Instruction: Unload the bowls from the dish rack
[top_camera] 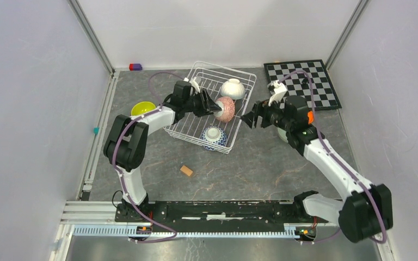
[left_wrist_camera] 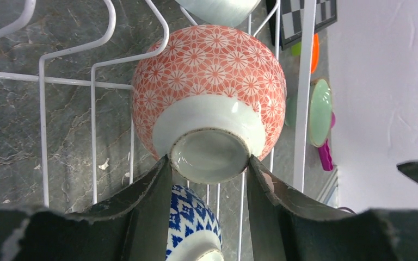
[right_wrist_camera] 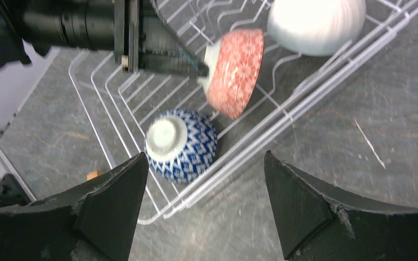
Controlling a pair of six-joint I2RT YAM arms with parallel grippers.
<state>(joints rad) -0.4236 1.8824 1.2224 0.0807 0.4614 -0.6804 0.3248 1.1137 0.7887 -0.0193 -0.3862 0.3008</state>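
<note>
We grip the pink bowl (top_camera: 226, 109) by its foot ring, our left gripper (left_wrist_camera: 209, 163) clenched on it, since the foot offers a narrow rim to pinch. The bowl lies tipped sideways over the right half of the dish rack (top_camera: 195, 73). Our right gripper (right_wrist_camera: 204, 157) hangs released just right of the rack, likely placed to receive it. The blue-and-white bowl (top_camera: 213, 135) and a white bowl (top_camera: 232, 88) sit inside.

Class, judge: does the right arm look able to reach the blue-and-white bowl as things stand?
Probably yes. The right gripper is open and faces the blue-and-white bowl, with only the dish rack's low wire wall between; the left gripper holds the pink bowl farther back.
</note>
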